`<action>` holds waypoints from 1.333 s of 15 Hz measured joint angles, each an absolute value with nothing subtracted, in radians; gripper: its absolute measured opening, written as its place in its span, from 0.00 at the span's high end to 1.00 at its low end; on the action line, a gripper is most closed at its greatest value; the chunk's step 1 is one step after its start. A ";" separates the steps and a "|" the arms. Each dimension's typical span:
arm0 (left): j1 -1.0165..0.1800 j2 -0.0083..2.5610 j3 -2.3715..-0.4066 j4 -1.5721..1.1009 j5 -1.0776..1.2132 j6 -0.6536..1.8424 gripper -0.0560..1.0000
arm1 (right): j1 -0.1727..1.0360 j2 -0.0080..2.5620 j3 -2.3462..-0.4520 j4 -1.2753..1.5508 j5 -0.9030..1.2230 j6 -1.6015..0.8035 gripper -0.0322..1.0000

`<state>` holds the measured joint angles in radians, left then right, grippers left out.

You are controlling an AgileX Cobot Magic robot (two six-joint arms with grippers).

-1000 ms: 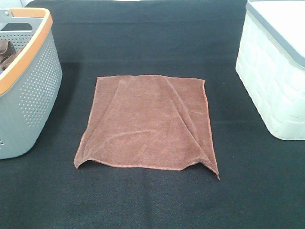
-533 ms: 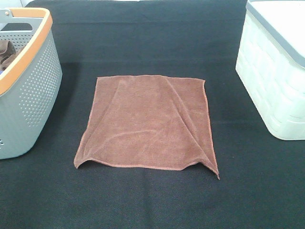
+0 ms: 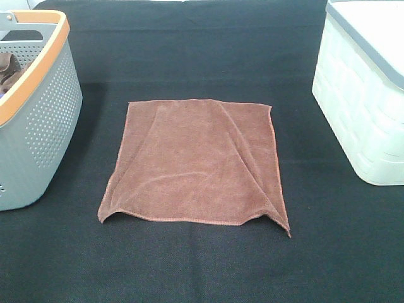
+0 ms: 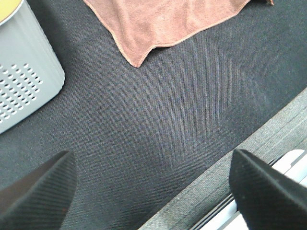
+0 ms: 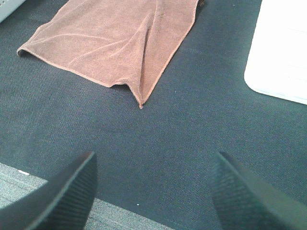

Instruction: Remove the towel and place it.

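The rust-brown towel (image 3: 196,164) lies spread flat in the middle of the black cloth, with a fold ridge running toward its near right corner. The left wrist view catches its near left corner (image 4: 163,24); the right wrist view catches its near right corner (image 5: 115,43). Neither arm appears in the exterior high view. My left gripper (image 4: 153,191) hangs open over the front edge of the black cloth, well short of the towel, nothing between its fingers. My right gripper (image 5: 153,191) is also open and empty, hovering near the front edge, short of the towel's corner.
A grey perforated basket (image 3: 44,120) with an orange rim stands at the left and holds some brown cloth. A white bin (image 3: 360,107) with a grey rim stands at the right. The table's grey front edge (image 4: 230,177) shows under the left gripper.
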<state>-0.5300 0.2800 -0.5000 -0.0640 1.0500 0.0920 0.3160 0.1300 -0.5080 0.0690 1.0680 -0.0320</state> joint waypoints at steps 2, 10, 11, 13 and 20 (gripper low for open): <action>-0.530 0.280 -0.500 -0.100 1.050 0.156 0.17 | 0.316 0.130 -0.504 0.069 1.068 -0.032 0.35; -0.530 0.280 -0.500 -0.116 1.050 0.184 0.17 | 0.316 0.130 -0.502 0.069 1.068 -0.032 0.35; -0.530 0.280 -0.500 -0.116 1.050 0.184 0.17 | 0.316 0.130 -0.502 0.069 1.068 -0.032 0.35; -0.530 0.280 -0.500 -0.116 1.050 0.184 0.17 | 0.316 0.130 -0.502 0.069 1.068 -0.032 0.35; -0.267 0.158 -0.500 -0.120 1.050 0.184 0.17 | 0.229 0.094 -0.502 0.069 1.068 -0.032 0.35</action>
